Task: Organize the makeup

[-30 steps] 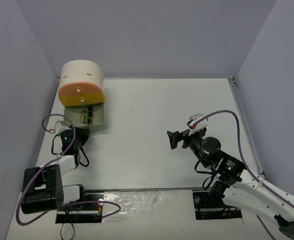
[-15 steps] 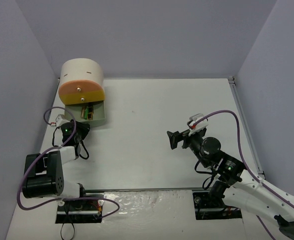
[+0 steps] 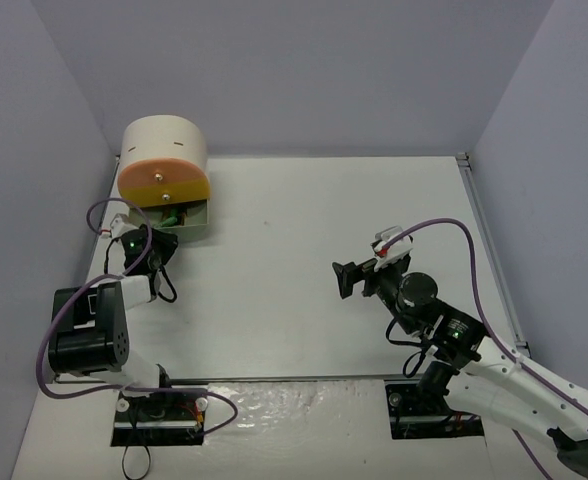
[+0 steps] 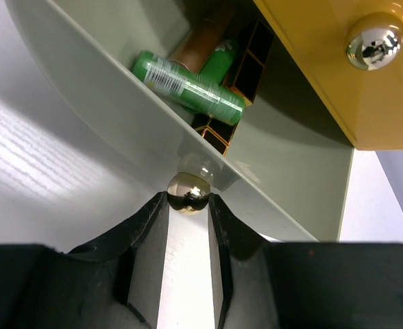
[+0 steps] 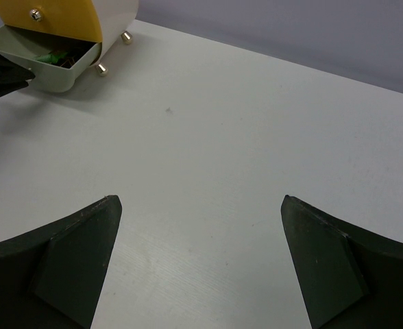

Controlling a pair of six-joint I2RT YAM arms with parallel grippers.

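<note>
The makeup that shows is two green tubes, a brown tube and gold-black tubes point(image 4: 218, 130), lying inside the pulled-out sage-green drawer point(image 4: 85, 103) of the cream drum-shaped box point(image 3: 164, 148). The other cosmetics are out of view. My left gripper point(image 4: 188, 200) is shut on the drawer's round gold knob point(image 4: 188, 191), with a finger on each side. In the top view the left gripper point(image 3: 160, 248) is just in front of the open drawer point(image 3: 180, 220). My right gripper point(image 5: 198, 199) is wide open and empty, hovering over bare table; it also shows in the top view point(image 3: 346, 278).
The yellow drawer point(image 4: 325, 75) with its own gold knob point(image 4: 373, 41) sits closed above the green one. The box stands at the table's far left on small gold feet point(image 5: 101, 68). Grey walls enclose the white table point(image 3: 304, 300) on three sides.
</note>
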